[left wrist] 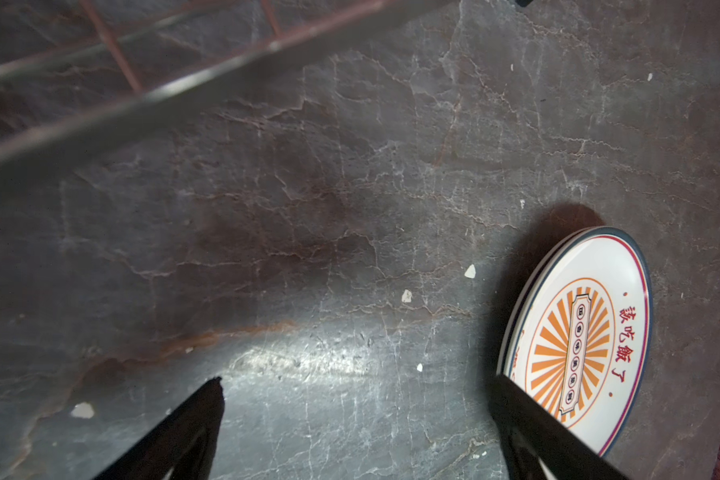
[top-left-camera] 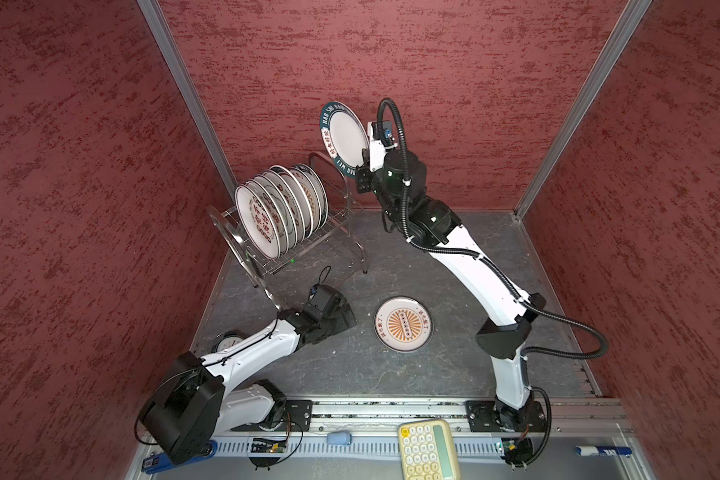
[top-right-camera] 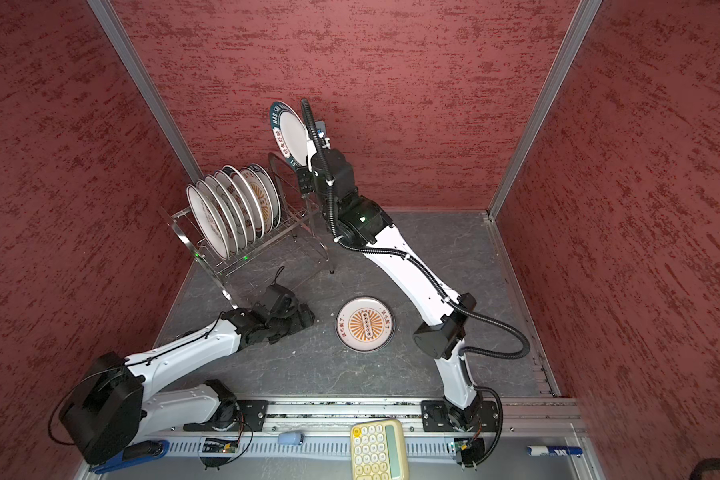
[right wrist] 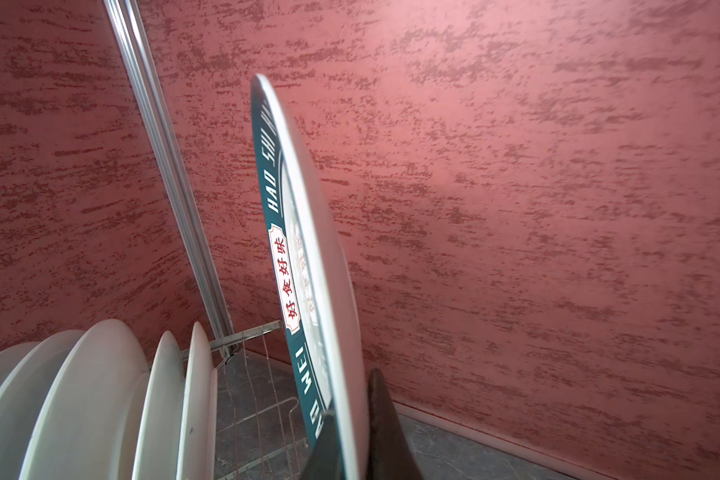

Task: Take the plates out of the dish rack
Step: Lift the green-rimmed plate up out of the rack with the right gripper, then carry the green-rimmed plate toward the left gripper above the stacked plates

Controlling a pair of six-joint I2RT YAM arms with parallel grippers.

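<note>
Teal-rimmed plate stands upright, lower edge pinched between right fingers, while left fingers gape empty near sunburst plate.

- My raised plate: white centre, dark teal rim, white lettering, red characters on a white label.
- The flat plate: white, orange sunburst, red characters, dark edge line.
- Racked plates: white, red characters.
- Dish rack: shiny silver.
- Table: dark grey, veined.
- Walls: mottled red.
- My left fingers: black.
</note>
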